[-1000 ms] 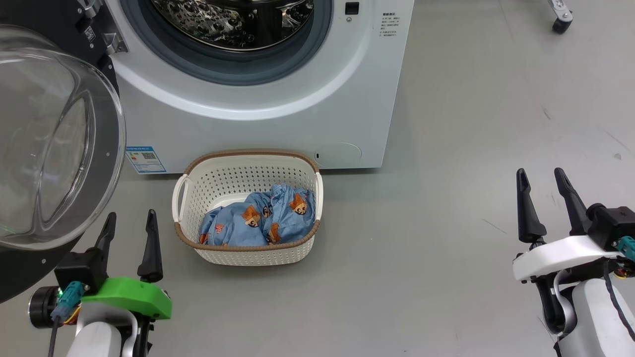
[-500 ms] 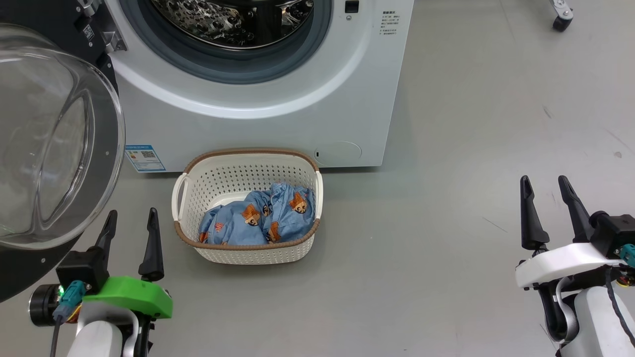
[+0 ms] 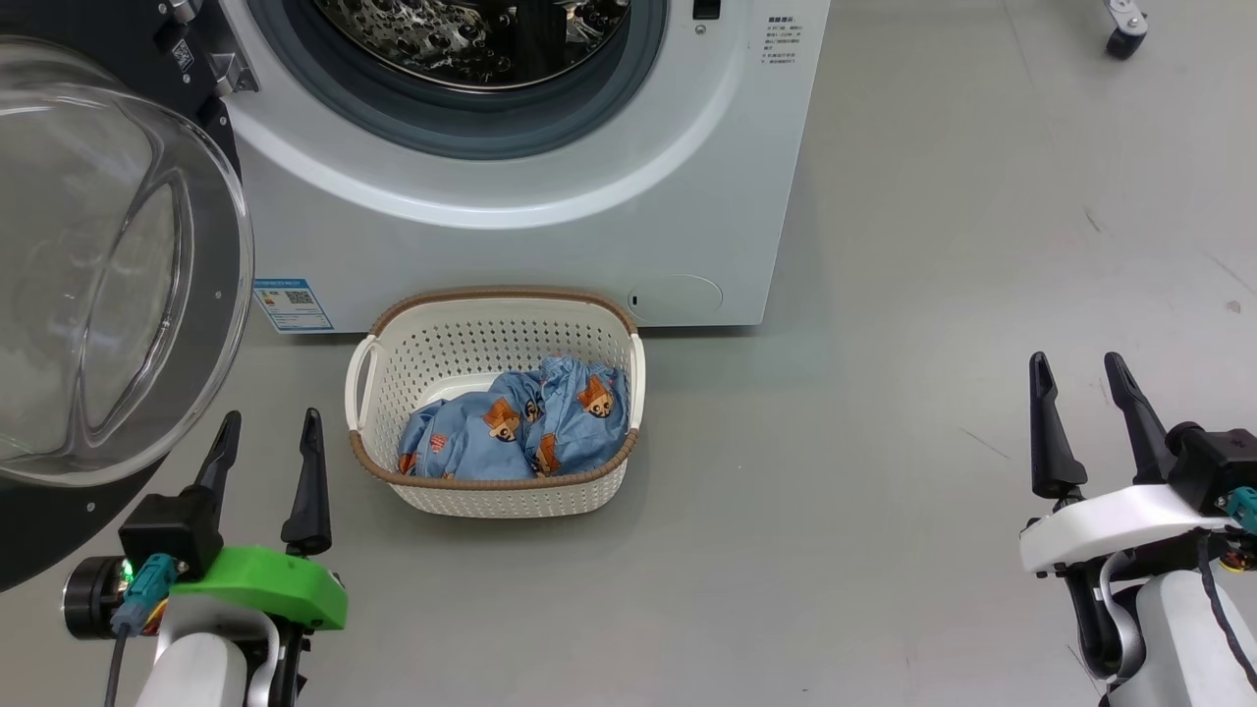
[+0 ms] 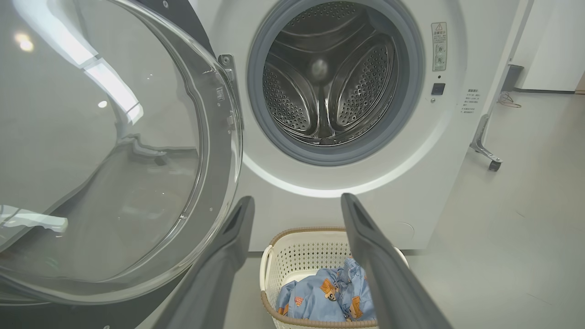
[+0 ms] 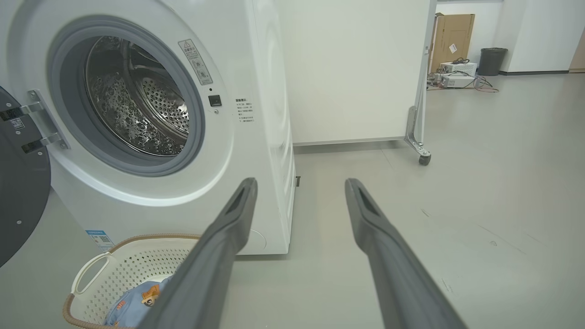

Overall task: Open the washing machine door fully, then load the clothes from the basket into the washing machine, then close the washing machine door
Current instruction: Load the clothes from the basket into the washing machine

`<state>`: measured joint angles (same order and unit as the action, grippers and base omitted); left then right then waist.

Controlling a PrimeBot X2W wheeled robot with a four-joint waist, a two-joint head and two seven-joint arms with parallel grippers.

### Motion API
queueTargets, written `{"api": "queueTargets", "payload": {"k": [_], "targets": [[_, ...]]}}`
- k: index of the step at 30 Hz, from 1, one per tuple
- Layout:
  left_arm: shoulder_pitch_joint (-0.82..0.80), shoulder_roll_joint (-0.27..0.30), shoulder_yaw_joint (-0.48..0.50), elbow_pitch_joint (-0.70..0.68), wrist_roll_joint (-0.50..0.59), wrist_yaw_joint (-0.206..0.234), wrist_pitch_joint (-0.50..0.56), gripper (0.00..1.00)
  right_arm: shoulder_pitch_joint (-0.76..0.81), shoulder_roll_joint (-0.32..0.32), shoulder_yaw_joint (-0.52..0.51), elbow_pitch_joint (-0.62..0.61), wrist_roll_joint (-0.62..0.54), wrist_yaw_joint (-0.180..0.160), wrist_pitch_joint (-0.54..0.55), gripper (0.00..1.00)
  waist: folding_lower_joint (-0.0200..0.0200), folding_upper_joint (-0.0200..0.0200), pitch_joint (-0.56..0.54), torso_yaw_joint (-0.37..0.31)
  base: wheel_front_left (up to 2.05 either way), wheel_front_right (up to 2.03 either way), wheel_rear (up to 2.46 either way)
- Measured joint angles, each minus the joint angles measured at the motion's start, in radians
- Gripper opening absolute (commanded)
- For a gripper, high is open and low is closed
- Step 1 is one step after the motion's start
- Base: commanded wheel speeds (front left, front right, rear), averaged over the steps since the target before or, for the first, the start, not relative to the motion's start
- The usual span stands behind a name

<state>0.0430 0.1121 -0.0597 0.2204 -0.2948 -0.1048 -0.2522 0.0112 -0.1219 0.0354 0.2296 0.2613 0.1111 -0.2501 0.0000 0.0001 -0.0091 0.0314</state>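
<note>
Ahead of my left claw (image 3: 272, 416), the washing machine (image 3: 550, 245) runs off the head view's top edge; only the lower part of the drum (image 3: 471, 39) shows. Left of the claw, the washing machine door (image 3: 118, 275) is cut by the left edge. Right of the claw, the clothes (image 3: 516, 432) lie bunched in the basket (image 3: 491, 339), their number unclear to me. In the left wrist view, one finger (image 4: 381, 269) hides the basket's right side. The print on the blue label (image 3: 292, 304) is too small to read.

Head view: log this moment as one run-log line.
washing machine door: open | drum: empty | clothes: in basket | left gripper: open, empty, left of basket | right gripper: open, empty, over floor
</note>
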Motion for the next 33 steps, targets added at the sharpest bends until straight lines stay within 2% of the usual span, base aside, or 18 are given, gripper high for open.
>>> {"api": "queueTargets", "payload": {"k": [20, 33], "targets": [[0.000, 0.000, 0.000, 0.003, 0.015, -0.002, 0.000, 1.00, 0.000, 0.003, -0.004, 0.001, -0.003, 0.001, 0.000, 1.00, 0.0000, 0.0000, 0.006, 0.010, 0.02, -0.02, 0.00], [0.000, -0.001, 0.011, 0.015, 0.021, -0.002, 0.000, 1.00, 0.000, 0.007, -0.002, 0.006, -0.003, 0.001, 0.000, 1.00, 0.0000, 0.0000, 0.006, 0.020, 0.45, -0.45, 0.00]]}}
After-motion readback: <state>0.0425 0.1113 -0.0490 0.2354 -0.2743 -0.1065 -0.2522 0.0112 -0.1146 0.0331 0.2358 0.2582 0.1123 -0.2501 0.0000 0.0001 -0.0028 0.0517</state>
